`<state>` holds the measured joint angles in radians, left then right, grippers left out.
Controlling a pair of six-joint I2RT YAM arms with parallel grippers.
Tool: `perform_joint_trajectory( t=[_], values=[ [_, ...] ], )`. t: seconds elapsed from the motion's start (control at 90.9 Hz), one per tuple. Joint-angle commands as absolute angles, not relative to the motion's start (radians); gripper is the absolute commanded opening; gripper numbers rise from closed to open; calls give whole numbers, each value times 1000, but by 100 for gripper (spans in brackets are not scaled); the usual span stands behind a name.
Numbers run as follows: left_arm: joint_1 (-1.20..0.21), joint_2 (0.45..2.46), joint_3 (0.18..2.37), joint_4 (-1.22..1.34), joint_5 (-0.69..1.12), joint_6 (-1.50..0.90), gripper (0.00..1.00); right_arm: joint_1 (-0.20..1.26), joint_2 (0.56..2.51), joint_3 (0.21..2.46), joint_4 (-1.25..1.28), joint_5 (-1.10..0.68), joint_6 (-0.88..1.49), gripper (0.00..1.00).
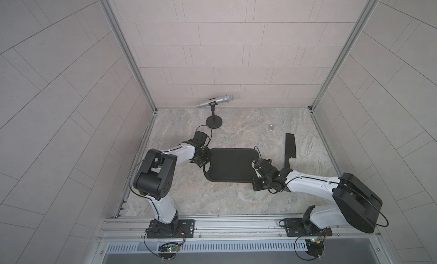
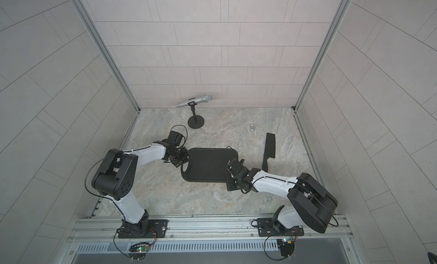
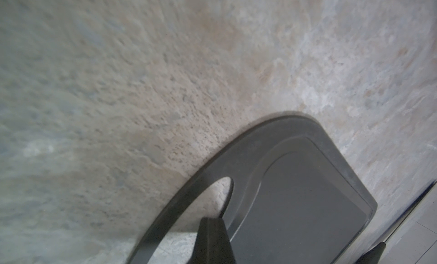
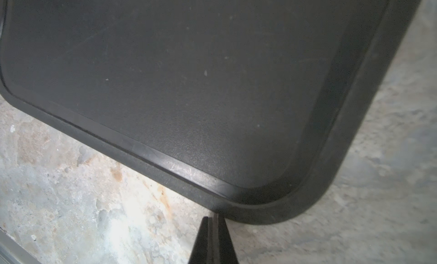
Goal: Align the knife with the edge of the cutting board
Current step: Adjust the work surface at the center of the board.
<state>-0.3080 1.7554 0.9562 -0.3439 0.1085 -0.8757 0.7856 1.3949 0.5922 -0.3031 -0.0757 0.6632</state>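
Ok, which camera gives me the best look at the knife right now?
Either top view: both top views show the knife, blade and part of the handle, lying apart from the cutting board. Neither wrist view catches it; each sees only part of the board.

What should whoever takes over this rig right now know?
Left gripper: shut, empty, at the handle-hole end of the cutting board.
Right gripper: shut, empty, at a corner of the board's other end.
Knife: flat on the table, on the right arm's side of the board, clear of it, handle toward the robot.
Done: nothing evident.
Left: bring the knife alongside the board's edge.
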Motion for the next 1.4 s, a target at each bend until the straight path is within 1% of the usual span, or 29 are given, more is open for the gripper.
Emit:
perform_joint_trajectory(
  t=[0.0, 0.374, 0.737, 0.77, 0.881, 0.969, 1.046, 1.123, 1.167, 1.222, 1.299, 1.387],
  values=[
    [-319, 1797, 904, -435, 112, -878, 0, 769, 1427, 578, -364, -23, 658, 0],
    [-318, 1794, 906, -438, 110, -879, 0, 759, 1429, 586, -356, -34, 658, 0],
    [-309, 1772, 911, -450, 107, -882, 0, 759, 1352, 583, -397, -39, 657, 0],
    [-308, 1767, 913, -452, 107, -884, 1, 759, 1349, 583, -401, -42, 656, 0],
    [-304, 1741, 918, -462, 110, -889, 8, 759, 1317, 583, -410, -47, 655, 0],
    [-304, 1716, 938, -485, 111, -885, 17, 759, 1279, 583, -424, -41, 656, 6],
    [-303, 1685, 959, -511, 107, -885, 25, 758, 1243, 580, -436, -42, 655, 13],
    [-301, 1656, 979, -534, 102, -884, 35, 757, 1209, 578, -448, -46, 655, 20],
    [-301, 1641, 991, -546, 103, -884, 40, 754, 1191, 577, -450, -52, 654, 26],
    [-301, 1623, 1004, -560, 109, -885, 48, 750, 1170, 577, -461, -50, 649, 35],
    [-301, 1592, 1018, -574, 116, -882, 58, 743, 1143, 578, -470, -46, 632, 43],
    [-301, 1550, 1032, -592, 123, -875, 74, 731, 1103, 578, -477, -46, 626, 61]
  ],
)
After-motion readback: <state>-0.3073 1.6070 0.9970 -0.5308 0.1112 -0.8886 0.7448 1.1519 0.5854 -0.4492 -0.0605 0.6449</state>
